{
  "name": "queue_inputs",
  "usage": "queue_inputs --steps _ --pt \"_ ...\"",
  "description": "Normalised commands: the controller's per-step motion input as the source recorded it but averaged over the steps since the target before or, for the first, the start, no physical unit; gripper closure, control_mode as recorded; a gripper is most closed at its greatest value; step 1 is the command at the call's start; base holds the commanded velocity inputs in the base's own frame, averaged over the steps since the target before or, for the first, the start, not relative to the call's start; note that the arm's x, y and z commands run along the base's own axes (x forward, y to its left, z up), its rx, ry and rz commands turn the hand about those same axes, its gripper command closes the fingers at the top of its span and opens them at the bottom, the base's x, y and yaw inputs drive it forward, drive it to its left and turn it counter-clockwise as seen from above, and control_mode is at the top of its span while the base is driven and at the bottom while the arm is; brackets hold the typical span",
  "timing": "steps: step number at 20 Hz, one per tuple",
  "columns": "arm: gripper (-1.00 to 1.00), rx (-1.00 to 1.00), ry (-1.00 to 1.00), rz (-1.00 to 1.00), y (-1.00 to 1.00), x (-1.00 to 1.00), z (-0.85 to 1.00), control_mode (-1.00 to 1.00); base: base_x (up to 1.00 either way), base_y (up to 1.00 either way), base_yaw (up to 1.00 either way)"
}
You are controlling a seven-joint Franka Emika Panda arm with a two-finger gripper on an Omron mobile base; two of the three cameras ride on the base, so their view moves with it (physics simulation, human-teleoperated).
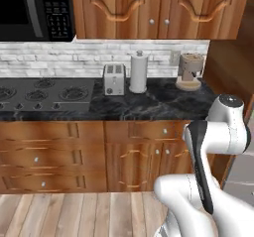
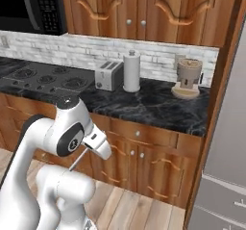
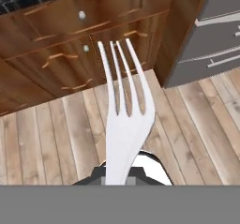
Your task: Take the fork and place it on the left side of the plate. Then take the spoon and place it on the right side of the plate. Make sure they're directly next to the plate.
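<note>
Gripper (image 3: 124, 178) clamped on the fork (image 3: 125, 120), tines toward wooden cabinet doors (image 3: 65, 68) over plank floor (image 3: 56, 138).

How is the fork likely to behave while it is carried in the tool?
The fork looks like smooth metal, so probably stiff but slippery. It juts far out past the grip, tines leading, so it may pivot if bumped. It looks thin, so likely light.

Fork (image 3: 124, 124) pale smooth metal (satin sheen); counter (image 1: 149, 104) glossy dark stone; cabinets (image 1: 134, 156) polished wood.
</note>
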Motion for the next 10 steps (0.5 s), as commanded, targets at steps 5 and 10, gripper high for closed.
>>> queue_inputs --steps 5,10 --pt "1.00 0.00 0.00 0.00 0.00 0.00 0.00 1.00 -0.68 -0.74 0.11" --pt "1.00 0.00 0.00 0.00 0.00 0.00 0.00 1.00 -0.72 -0.69 0.12"
